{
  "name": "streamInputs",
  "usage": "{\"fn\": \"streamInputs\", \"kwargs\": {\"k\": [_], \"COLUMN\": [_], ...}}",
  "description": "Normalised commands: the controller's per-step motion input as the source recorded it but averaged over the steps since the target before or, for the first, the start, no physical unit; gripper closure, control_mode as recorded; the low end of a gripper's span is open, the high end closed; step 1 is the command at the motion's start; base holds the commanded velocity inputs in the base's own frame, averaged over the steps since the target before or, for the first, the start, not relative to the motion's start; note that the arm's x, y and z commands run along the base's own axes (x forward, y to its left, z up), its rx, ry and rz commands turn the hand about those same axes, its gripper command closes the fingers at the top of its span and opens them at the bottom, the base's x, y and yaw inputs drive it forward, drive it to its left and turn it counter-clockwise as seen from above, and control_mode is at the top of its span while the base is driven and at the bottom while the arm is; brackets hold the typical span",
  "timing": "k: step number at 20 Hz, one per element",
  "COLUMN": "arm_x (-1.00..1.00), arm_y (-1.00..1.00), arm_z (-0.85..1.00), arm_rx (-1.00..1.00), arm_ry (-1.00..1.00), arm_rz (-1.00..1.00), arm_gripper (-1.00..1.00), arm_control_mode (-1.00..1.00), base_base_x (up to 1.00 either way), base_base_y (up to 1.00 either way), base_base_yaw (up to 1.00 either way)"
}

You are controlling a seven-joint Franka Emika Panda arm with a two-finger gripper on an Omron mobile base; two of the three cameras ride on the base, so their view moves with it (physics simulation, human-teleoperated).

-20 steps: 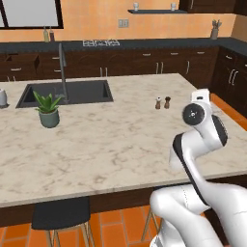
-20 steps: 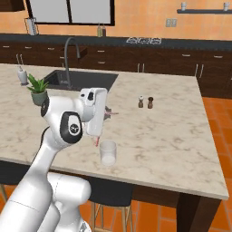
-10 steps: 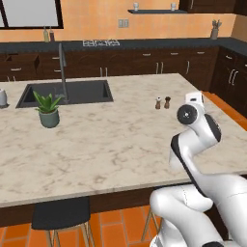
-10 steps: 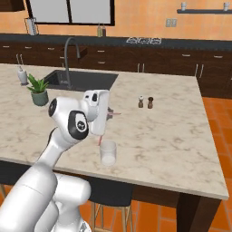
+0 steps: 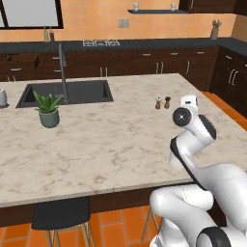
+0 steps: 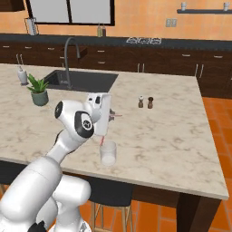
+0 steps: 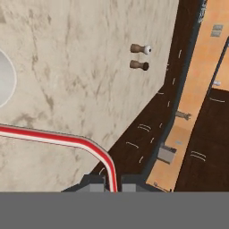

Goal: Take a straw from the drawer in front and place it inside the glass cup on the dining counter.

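You have the straw pinched between the gripper's two dark tips, which are pressed together on its upper end; in the hand view it rises from the tips at 6 o'clock, bends, and runs off toward 9 o'clock across the marbled tabletop. The glass cup stands on the tabletop near its front edge, just below the hand in the right base view, and a short pink length of straw shows above its rim at about 11 o'clock. In the hand view the cup's rim is a pale arc at 9 o'clock.

The step in hand looks like the final lowering into the cup. Bring the free end over the middle of the opening before you descend, since the cup is light and a push on the rim could tip it. Tilt the straw closer to upright and go down slowly. Release only once the tip is well inside. The salt and pepper shakers sit well apart at 1 o'clock from the cup, no obstacle.
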Motion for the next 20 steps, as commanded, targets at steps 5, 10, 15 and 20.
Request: {"fn": "streamInputs", "kwargs": {"k": [5,10,15,20], "arm_x": [0.15,0.11,0.05,0.09], "arm_y": [0.00,0.00,0.00,0.00], "arm_z": [-0.32,-0.34,-0.32,-0.20], "arm_rx": [0.00,0.00,0.00,0.00], "arm_ry": [0.00,0.00,0.00,0.00], "arm_rz": [0.01,0.01,0.01,0.00], "arm_gripper": [1.00,1.00,1.00,1.00], "arm_control_mode": [-1.00,-1.00,-1.00,-1.00], "base_base_x": [0.00,0.00,0.00,0.00], "base_base_y": [0.00,0.00,0.00,0.00], "base_base_yaw": [0.00,0.00,0.00,0.00]}}
